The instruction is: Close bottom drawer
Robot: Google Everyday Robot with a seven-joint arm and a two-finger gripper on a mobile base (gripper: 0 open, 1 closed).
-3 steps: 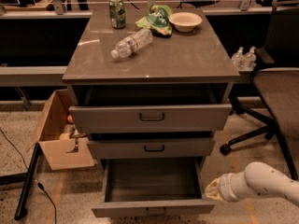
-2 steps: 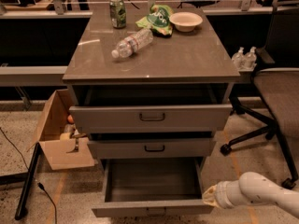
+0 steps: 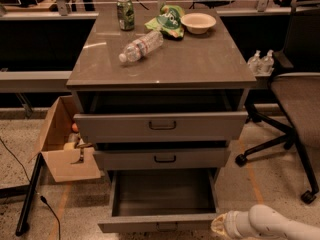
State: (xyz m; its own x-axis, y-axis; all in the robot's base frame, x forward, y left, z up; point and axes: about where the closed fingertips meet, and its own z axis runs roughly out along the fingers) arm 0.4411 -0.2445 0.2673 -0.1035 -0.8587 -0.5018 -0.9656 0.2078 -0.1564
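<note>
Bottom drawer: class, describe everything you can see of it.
The bottom drawer is grey metal, the lowest of the cabinet's three, pulled far out toward the camera. Its inside looks empty. Its low front panel runs along the picture's lower edge, with a small handle at its middle. The gripper sits at the panel's right end; contact cannot be told.

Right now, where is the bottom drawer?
Camera view, low centre: the bottom drawer is pulled out beneath the middle drawer, with the gripper by its front right corner.
</note>
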